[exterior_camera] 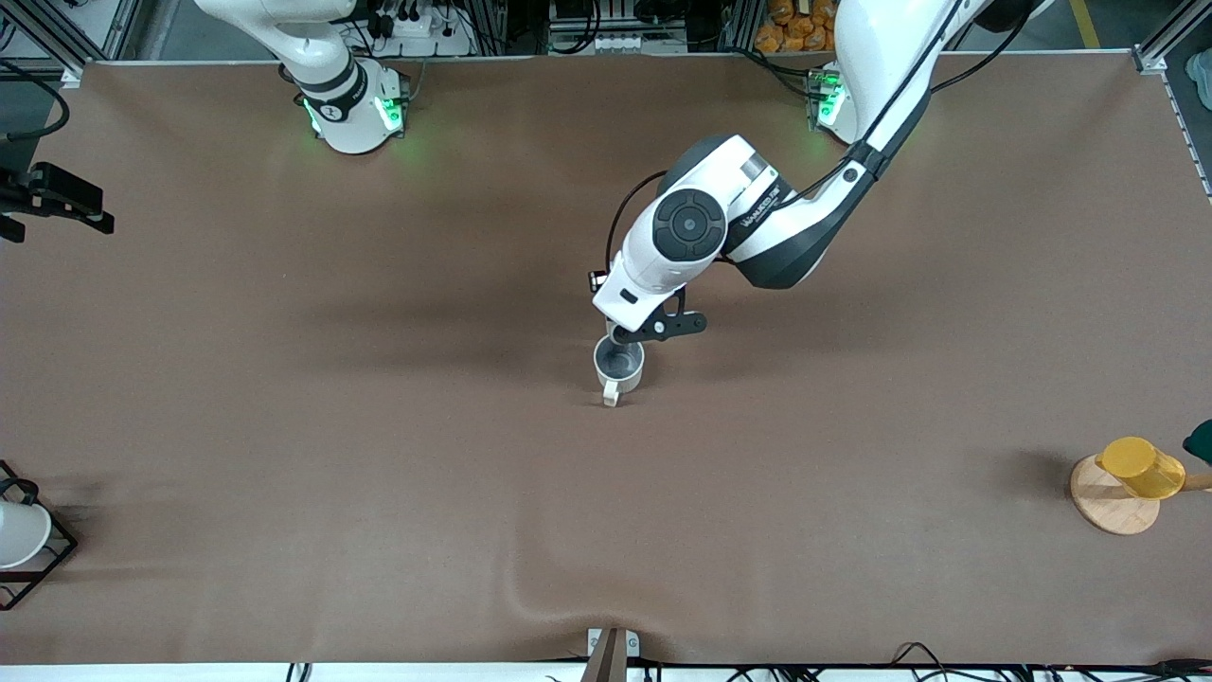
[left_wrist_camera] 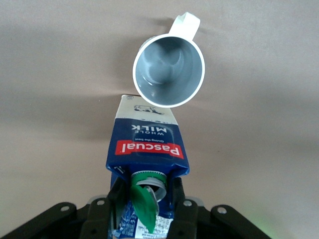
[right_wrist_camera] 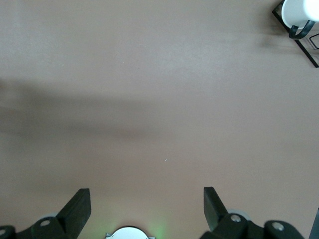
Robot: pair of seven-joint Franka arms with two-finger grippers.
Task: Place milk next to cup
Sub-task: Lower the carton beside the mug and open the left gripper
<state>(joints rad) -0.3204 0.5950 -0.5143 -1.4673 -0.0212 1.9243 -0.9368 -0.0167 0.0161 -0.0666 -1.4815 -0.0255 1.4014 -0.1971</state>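
The left gripper [left_wrist_camera: 145, 209] was pinched on the top of the milk [left_wrist_camera: 145, 144], which stood or hung just beside the cup [left_wrist_camera: 169, 71] at mid-table. A careless release or drift risked knocking the cup or tipping the carton. The right gripper [right_wrist_camera: 147, 206] waited spread wide over bare table [right_wrist_camera: 149, 99]

Milk [left_wrist_camera: 147, 149]: dark-blue gable-top carton, white panel, red band, green cap with its flap lifted, clamped at the top, just beside the cup. Cup [exterior_camera: 619, 366]: cream-white mug, grey inside, upright mid-table, handle toward the front camera.
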